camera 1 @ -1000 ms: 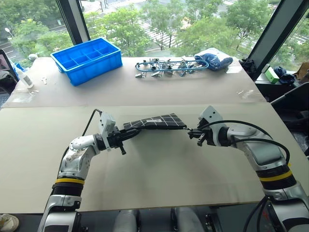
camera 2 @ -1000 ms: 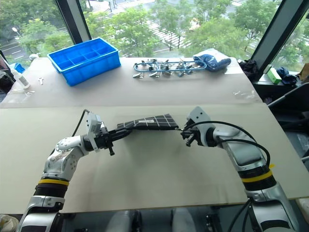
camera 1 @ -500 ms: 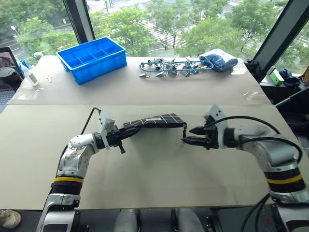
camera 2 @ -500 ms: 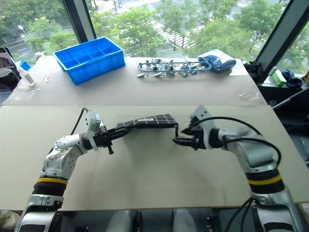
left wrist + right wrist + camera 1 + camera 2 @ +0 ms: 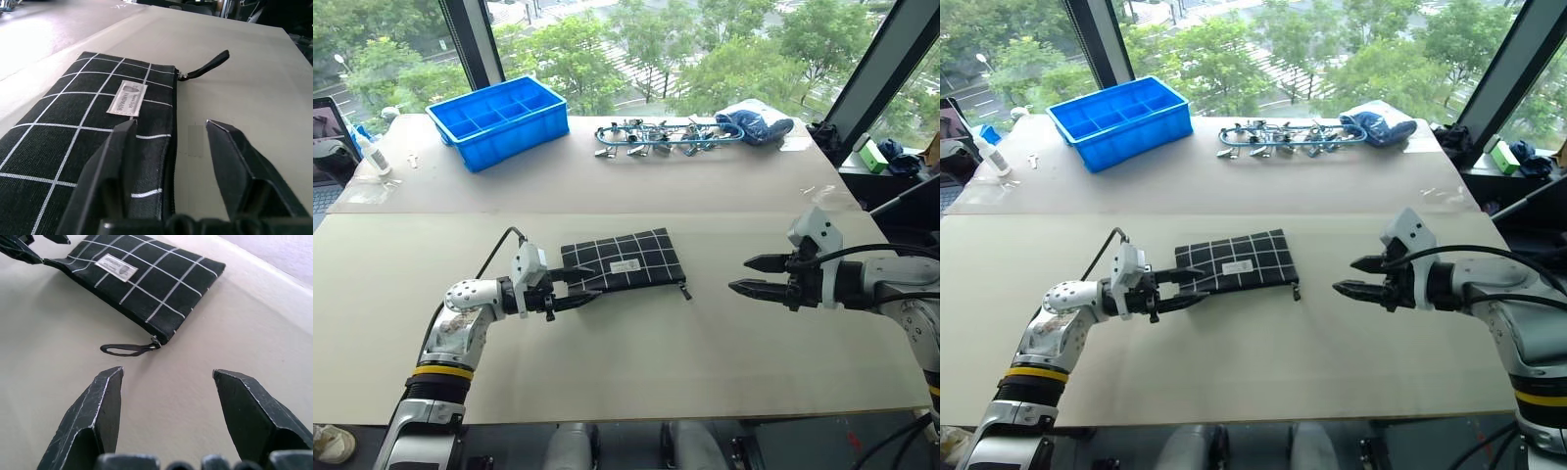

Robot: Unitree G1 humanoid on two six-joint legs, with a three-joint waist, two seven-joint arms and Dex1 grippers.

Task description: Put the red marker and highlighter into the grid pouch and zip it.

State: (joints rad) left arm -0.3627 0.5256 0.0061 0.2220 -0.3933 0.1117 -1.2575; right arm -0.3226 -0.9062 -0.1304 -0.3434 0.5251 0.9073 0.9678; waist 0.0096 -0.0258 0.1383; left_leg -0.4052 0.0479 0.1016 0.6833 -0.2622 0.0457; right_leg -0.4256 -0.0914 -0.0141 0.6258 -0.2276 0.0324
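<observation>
The grid pouch [image 5: 624, 260] lies flat on the counter [image 5: 636, 362], white label [image 5: 626, 264] facing up, with its zipper edge along the side nearer the robot. The zipper's black pull strap [image 5: 126, 349] trails off the pouch's corner on the right-arm side and rests on the counter.

The left tool [image 5: 582, 291] is at the pouch's end on the left-arm side, pointing along the pouch. Its two black fingers [image 5: 110, 171] stand well apart: in the left wrist view one finger is over the gridded fabric near the zipper edge and the other is over bare counter beside it. Whether the finger over the fabric touches it cannot be told; nothing is pinched between them.

The right tool [image 5: 752, 275] is well apart from the pouch, on the pull-strap side, pointing back toward it. Its fingers [image 5: 90, 421] are spread wide with only bare counter between them, holding nothing and touching nothing. The pull strap lies ahead of its fingertips, clear of both.

Beyond the pouch sits a blue compartment tray [image 5: 497, 120], and beside that a cluster of metal clips [image 5: 656, 134].
</observation>
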